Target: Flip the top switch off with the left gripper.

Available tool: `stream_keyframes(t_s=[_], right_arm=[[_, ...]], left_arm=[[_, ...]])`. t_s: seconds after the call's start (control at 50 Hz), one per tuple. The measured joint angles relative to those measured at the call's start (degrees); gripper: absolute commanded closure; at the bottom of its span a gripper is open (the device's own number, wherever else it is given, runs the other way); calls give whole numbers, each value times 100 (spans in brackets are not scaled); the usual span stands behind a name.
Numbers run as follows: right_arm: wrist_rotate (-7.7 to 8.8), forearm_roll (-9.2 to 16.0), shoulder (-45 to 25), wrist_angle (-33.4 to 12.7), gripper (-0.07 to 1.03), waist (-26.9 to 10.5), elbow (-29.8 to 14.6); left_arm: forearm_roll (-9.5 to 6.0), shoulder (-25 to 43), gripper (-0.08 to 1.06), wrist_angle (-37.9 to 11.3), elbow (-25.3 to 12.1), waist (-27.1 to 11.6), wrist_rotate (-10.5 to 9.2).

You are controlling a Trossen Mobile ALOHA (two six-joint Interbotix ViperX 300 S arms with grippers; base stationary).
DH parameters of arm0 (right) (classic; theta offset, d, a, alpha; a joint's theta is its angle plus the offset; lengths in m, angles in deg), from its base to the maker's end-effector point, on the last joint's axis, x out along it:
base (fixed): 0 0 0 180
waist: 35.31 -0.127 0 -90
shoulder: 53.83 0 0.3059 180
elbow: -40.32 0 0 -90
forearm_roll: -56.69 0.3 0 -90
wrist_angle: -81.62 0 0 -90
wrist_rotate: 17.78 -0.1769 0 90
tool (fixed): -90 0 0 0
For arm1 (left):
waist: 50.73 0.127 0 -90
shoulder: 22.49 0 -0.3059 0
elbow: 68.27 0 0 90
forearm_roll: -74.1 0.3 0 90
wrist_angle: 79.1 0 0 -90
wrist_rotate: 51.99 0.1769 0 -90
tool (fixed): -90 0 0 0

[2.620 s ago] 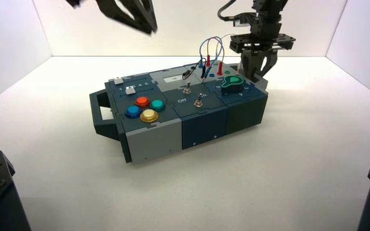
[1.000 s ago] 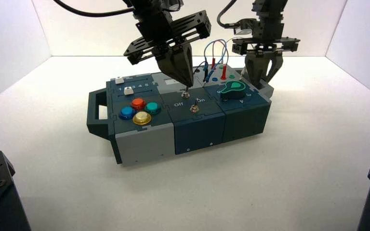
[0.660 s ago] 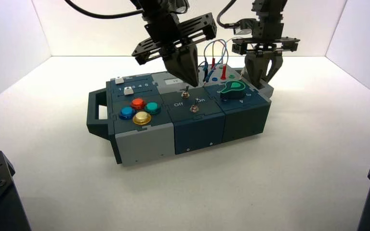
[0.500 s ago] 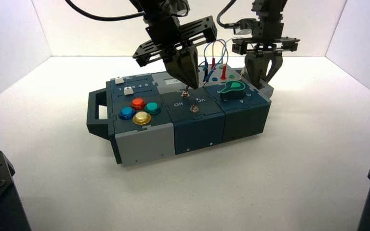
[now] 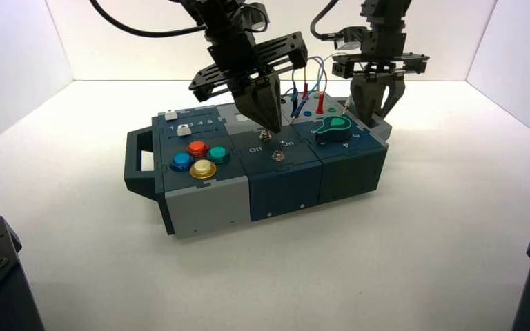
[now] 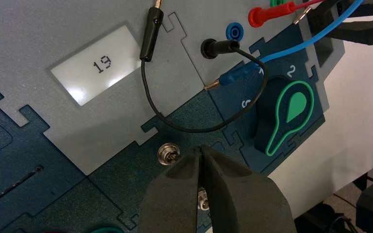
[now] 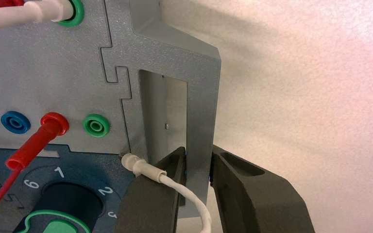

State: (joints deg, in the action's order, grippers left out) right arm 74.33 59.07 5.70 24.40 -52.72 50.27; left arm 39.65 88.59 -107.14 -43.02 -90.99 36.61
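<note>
The top switch [image 5: 265, 136], a small silver toggle, stands on the dark blue middle panel of the box [image 5: 214, 200], behind its twin [image 5: 277, 156]. My left gripper [image 5: 268, 129] is shut, its wedge tip down at the top switch. In the left wrist view the tip [image 6: 202, 148] lies close beside the switch's nut [image 6: 168, 155], on the side toward the green knob [image 6: 287, 119]. The twin toggle [image 6: 202, 199] shows through the slit between the fingers. My right gripper [image 5: 373, 110] is shut on the box's grey rear handle [image 7: 197, 121].
Coloured push buttons [image 5: 199, 157] sit on the box's left part, with a black handle [image 5: 138, 162] at its left end. Red, blue and black wires [image 5: 303, 83] arch from sockets just behind the switches. A display [image 6: 97, 65] reads 19.
The left gripper came down from the upper left to the switch, lifted slightly right, then dropped back onto it. The box shifted a little left early on. The right gripper kept its hold.
</note>
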Motion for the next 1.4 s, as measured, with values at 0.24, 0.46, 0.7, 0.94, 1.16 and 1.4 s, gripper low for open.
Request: stream_keyframes(t_s=[0.24, 0.46, 0.7, 0.94, 1.16, 1.4], right_arm=[[-9, 0, 0, 0, 99, -9, 0], [0, 0, 0, 9, 99, -18, 0], [-9, 9, 0, 18, 99, -44, 0], [-9, 0, 0, 26, 99, -62, -9], [-9, 0, 0, 26, 99, -62, -9], [-35, 18, -9, 62, 99, -105, -9]], left_arm=[[0, -35, 101, 9, 44, 26, 26], [0, -141, 101, 18, 132, 105, 35], [0, -211, 101, 18, 193, 149, 35], [-9, -220, 101, 18, 202, 167, 26], [0, -237, 101, 70, 255, 176, 53], [0, -316, 101, 79, 422, 299, 79]])
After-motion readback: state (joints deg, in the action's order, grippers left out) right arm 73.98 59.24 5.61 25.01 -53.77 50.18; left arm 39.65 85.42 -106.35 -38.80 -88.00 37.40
